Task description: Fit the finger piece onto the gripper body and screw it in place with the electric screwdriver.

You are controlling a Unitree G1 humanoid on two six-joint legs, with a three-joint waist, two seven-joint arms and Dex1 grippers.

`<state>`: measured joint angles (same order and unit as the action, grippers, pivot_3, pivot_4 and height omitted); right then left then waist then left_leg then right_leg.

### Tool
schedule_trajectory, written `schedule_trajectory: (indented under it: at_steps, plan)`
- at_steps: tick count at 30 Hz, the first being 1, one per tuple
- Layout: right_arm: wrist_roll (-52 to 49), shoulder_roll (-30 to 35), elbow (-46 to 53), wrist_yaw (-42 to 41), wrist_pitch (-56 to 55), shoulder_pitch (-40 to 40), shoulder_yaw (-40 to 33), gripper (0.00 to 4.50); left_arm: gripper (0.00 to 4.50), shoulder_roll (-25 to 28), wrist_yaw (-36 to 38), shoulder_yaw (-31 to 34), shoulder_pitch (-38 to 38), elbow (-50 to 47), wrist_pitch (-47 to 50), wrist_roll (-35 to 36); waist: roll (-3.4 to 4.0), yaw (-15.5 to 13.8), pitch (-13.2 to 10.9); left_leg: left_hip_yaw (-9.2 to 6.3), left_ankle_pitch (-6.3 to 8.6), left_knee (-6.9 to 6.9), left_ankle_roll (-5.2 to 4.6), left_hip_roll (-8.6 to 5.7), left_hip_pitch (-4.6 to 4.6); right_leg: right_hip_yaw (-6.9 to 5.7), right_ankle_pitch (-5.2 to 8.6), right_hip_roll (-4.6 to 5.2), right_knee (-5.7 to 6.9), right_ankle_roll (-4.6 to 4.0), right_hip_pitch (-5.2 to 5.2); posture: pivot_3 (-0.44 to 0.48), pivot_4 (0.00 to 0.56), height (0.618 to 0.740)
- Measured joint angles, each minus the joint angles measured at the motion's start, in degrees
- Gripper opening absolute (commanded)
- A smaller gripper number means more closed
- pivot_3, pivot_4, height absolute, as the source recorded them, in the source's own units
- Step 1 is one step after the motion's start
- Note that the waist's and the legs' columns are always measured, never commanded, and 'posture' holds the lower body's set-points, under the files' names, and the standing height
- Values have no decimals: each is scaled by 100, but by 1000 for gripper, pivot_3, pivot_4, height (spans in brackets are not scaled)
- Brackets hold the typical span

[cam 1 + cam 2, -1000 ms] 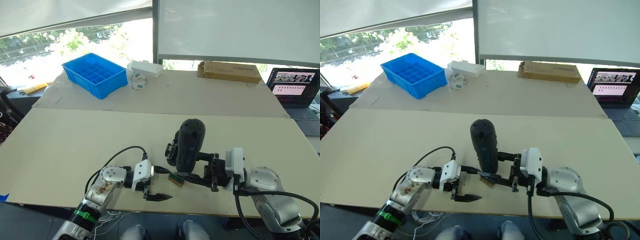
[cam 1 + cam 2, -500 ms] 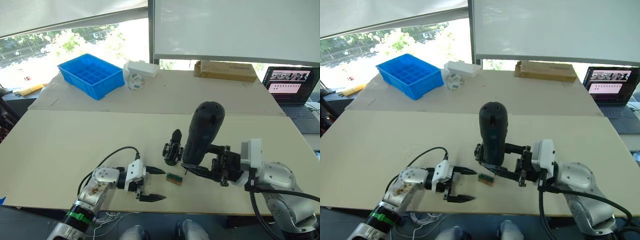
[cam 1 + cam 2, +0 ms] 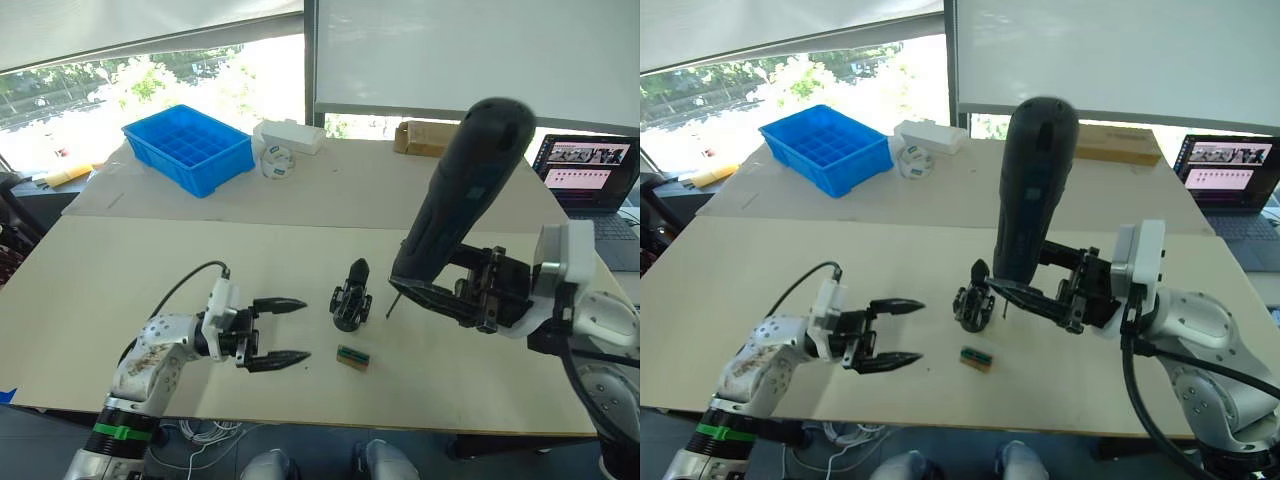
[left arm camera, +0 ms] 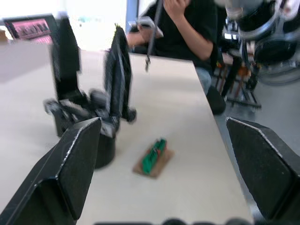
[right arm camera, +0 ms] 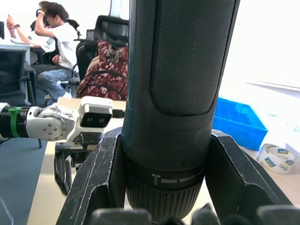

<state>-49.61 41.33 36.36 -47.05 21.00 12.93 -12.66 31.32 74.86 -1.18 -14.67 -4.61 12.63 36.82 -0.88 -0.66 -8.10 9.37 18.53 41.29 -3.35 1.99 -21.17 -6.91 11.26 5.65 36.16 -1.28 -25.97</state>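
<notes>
Since second ago: right claw raised electric screwdriver clear of gripper body; left claw backed off toward left, fingers spread, empty. Right claw clamped around screwdriver, frame right.

Worktop: gripper body upright at centre, unheld. Green-and-tan block just below it.

Risks:
- Unheld body may tip or spin under bit.
- Tilted bit may miss screw.
- Finger piece not identifiable.

— What's at the back of the cream tabletop?

— A blue plastic compartment tray, a white box just beside it with a tape roll, and a flat brown cardboard box.

— And further right?

— An open laptop. Near the front edge lies a small green-and-tan block.
</notes>
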Motion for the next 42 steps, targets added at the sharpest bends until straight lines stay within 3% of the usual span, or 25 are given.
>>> schedule_trajectory:
  at_steps: [7, 12, 24, 42]
  plan:
    - [-113, 12, -322, 83, 86, 626, -40, 1943, 4500, -255, -561, 252, -441, -103, 524, 376, -1, -1, -1, 4, 0, 3, 0, -5, 0, 0, -3, -3, -2, 5, 3, 0, 150, 740]
    - [-124, -118, -717, 160, 189, 1187, 5, 1943, 4500, -244, -655, 216, -770, 292, 423, 28, -1, 4, -1, 8, -3, 0, 5, -6, 1, 0, -3, -13, -3, 4, 3, 0, 150, 740]
    - [130, -690, -1234, -134, 188, 1579, 551, 1943, 4500, -230, -550, 204, -974, 958, 66, -525, -1, 19, -1, 11, -4, -2, 7, -4, 0, 0, -3, -13, -3, 5, 1, 0, 150, 740]
    - [933, -1316, -1727, -519, 71, 1786, 1205, 1943, 4500, -308, -579, -200, -778, 898, 8, -977, 1, 69, -2, 13, -5, -3, 9, -5, 0, 0, -3, -13, -2, 5, -2, 0, 150, 740]
